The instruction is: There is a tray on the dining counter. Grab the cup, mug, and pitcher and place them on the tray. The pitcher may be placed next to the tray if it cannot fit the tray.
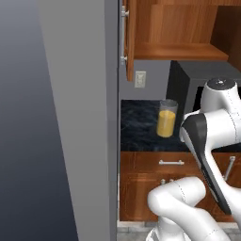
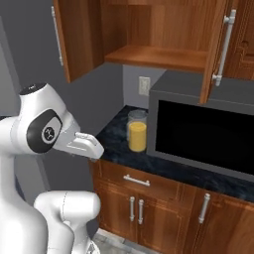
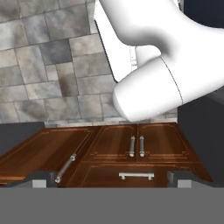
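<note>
On dark marbled tabletop (image 2: 116,139), pitcher (image 2: 137,130) upright beside microwave (image 2: 203,134); gripper (image 3: 112,181) released, over cabinet doors (image 3: 135,146)

Soft even light, slightly blurry

We see the pitcher (image 1: 166,118) (image 2: 137,131) standing upright on a black marbled counter (image 1: 139,127) (image 2: 116,141), just beside the microwave (image 2: 203,134).

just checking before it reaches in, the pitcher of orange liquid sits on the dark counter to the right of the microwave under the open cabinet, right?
Not quite: the pitcher stands to the left of the microwave, not the right, as the right base view shows. The rest holds: it holds orange liquid and sits on the dark counter under the open cabinet.
</note>
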Motion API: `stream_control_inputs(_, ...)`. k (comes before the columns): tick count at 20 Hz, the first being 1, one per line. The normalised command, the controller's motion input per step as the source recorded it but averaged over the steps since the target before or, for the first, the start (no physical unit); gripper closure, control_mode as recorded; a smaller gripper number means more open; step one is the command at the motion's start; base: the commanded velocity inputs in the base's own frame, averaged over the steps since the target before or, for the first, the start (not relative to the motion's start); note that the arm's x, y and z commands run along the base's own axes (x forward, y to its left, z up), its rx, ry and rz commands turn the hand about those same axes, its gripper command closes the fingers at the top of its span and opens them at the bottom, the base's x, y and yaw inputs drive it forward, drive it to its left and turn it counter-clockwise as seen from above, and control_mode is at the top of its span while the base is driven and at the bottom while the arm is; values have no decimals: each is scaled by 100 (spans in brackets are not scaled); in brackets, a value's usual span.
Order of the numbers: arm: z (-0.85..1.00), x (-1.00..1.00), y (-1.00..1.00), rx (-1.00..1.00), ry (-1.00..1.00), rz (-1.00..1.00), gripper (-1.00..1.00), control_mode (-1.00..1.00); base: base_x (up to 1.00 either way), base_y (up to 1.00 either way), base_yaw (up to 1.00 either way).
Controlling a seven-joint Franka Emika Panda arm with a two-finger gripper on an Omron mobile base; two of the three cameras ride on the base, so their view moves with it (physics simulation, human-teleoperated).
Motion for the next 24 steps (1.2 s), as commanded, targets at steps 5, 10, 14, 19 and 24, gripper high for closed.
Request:
stream_control_inputs(5, 0, 0, 0, 0, 0, 0, -100, 100, 50, 6, -9)
stream_control_inputs(10, 0, 0, 0, 0, 0, 0, -100, 100, 20, 14, -5)
stream_control_inputs(14, 0, 14, 1, 15, 0, -3, -100, -100, 2, 1, -1)
stream_control_inputs(19, 0, 47, 7, 19, 0, -2, -100, -100, 0, 0, 0)
stream_control_inputs(24, 0, 62, 23, 13, 0, -1, -100, -100, 0, 0, 0)
